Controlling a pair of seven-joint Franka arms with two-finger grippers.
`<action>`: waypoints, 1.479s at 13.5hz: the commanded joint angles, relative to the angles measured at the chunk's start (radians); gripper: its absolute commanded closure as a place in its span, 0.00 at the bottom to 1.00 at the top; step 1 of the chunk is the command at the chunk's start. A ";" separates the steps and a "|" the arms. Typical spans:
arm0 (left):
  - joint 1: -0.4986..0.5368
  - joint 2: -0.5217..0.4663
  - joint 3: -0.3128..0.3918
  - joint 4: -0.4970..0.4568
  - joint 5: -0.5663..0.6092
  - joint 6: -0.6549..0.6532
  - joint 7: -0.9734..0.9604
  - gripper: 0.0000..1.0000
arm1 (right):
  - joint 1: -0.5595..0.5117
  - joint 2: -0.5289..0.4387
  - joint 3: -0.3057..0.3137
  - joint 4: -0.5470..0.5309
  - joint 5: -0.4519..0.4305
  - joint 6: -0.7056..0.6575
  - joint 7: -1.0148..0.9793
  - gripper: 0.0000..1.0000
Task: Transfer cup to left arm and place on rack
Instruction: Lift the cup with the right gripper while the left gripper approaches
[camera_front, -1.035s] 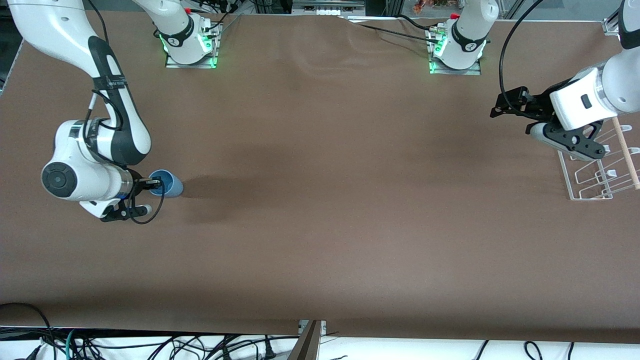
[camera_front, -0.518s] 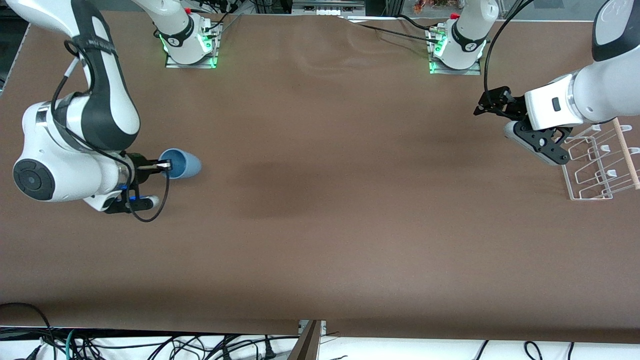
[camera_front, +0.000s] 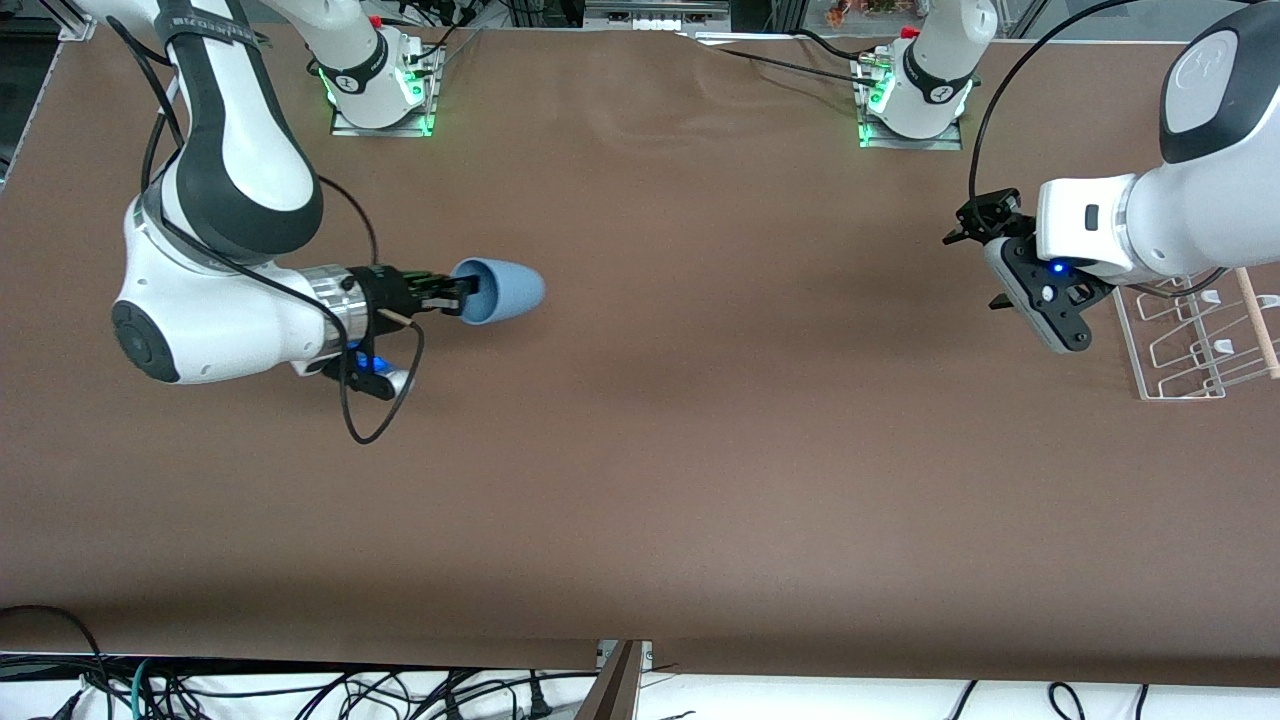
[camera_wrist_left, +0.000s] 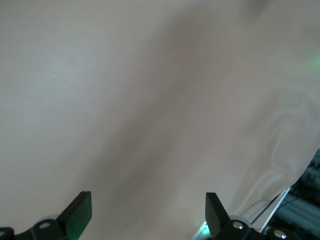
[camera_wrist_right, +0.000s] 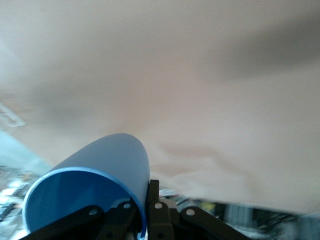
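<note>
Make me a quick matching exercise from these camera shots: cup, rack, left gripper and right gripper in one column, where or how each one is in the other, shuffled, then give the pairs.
Column one:
1. cup
2. rack
3. left gripper
4. right gripper

Column two:
A. open, holding nothing, over the table beside the rack
B. shut on the cup's rim
C. on its side in the air
D. standing at the left arm's end of the table

Pairs: 1-C, 2-D, 3-A, 4-B

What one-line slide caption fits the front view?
Right hand carries the light-blue cup sideways over the table; open left hand waits beside the rack.
</note>
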 joint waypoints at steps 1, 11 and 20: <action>0.000 -0.005 -0.008 -0.046 -0.088 0.053 0.156 0.00 | 0.044 0.026 0.003 0.040 0.149 0.091 0.200 1.00; -0.002 0.053 -0.111 -0.110 -0.329 0.285 0.270 0.00 | 0.236 0.077 0.003 0.058 0.433 0.599 0.738 1.00; -0.017 0.150 -0.183 -0.093 -0.366 0.541 0.460 0.00 | 0.258 0.097 0.003 0.083 0.433 0.637 0.804 1.00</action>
